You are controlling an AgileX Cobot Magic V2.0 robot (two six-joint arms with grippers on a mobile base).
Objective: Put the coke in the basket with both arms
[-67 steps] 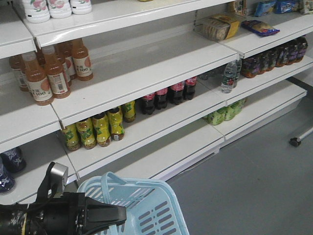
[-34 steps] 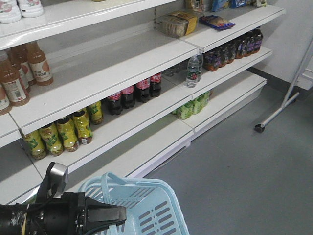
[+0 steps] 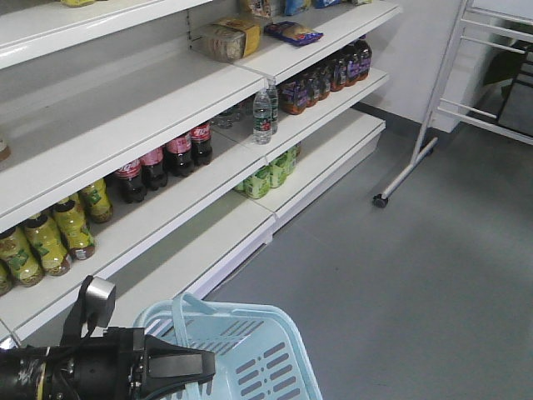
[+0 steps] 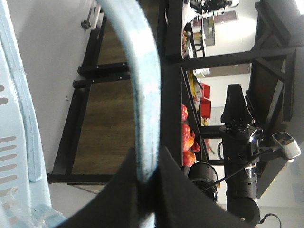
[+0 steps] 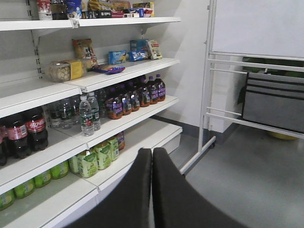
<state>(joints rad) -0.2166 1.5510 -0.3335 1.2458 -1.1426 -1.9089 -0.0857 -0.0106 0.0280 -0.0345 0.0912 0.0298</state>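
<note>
The light blue basket (image 3: 258, 358) sits at the bottom of the front view, over the grey floor. My left gripper (image 3: 206, 364) is shut on one of its loop handles. In the left wrist view the pale blue handle (image 4: 142, 71) runs up out of the black jaws of the left gripper (image 4: 148, 154), and the basket's slotted wall (image 4: 14, 142) fills the left edge. My right gripper (image 5: 152, 151) is shut with nothing between its fingers and points at the shelves. The coke is on a middle shelf.
White store shelves (image 3: 208, 92) run along the left, holding dark plastic cola bottles (image 3: 166, 158), green drinks (image 3: 50, 237) and a water bottle (image 3: 262, 117). A white wheeled rack (image 3: 416, 158) stands on the grey floor (image 3: 400, 275) at the right.
The front view has swung right along the shelves, so the bottles slid left and the white rack came further into view. The left gripper and basket hold the same place in the frame.
</note>
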